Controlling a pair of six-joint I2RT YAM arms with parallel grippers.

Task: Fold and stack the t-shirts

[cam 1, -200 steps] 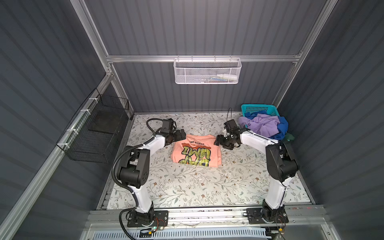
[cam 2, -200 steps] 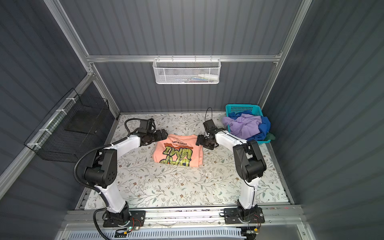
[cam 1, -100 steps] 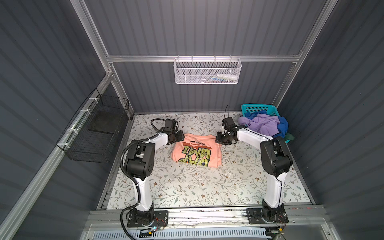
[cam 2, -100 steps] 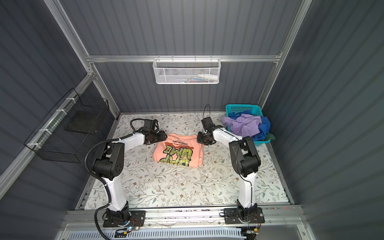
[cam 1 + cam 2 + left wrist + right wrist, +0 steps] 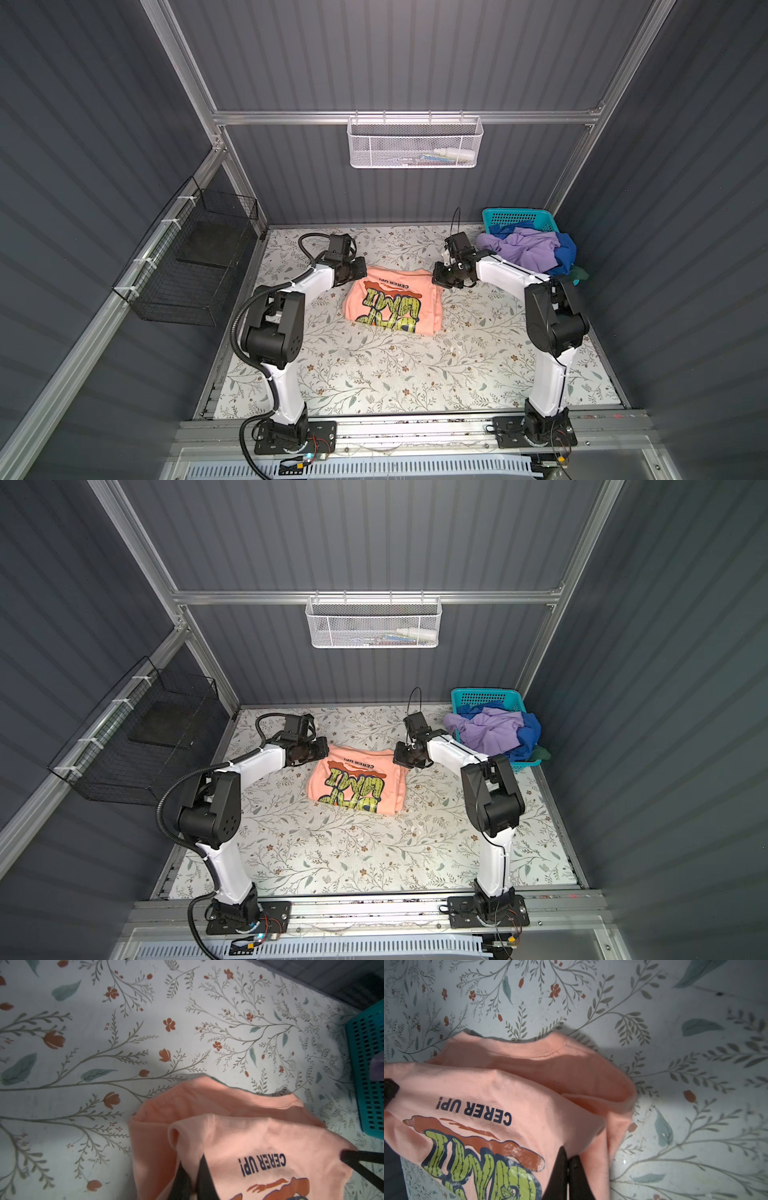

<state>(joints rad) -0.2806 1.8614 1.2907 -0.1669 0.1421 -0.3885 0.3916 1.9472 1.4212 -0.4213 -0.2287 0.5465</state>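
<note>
Your peach-orange t-shirt (image 5: 392, 301) lies partly folded, graphic up, on the table (image 5: 374, 374), toward its back edge. Your left gripper (image 5: 362, 269) and right gripper (image 5: 436, 276) each pinch a back corner of it, clenched on cloth. This first fold looks unfinished. The lavender, blue and green shirts (image 5: 530, 251) sit heaped in the teal basket (image 5: 519, 216) at the back right corner; nothing is stacked yet.

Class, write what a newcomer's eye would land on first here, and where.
The peach-orange t-shirt with its yellow-green graphic lies mid-table, its far corners pinched by the left gripper and right gripper. A lavender shirt and blue shirt spill from the teal basket at far right.
</note>
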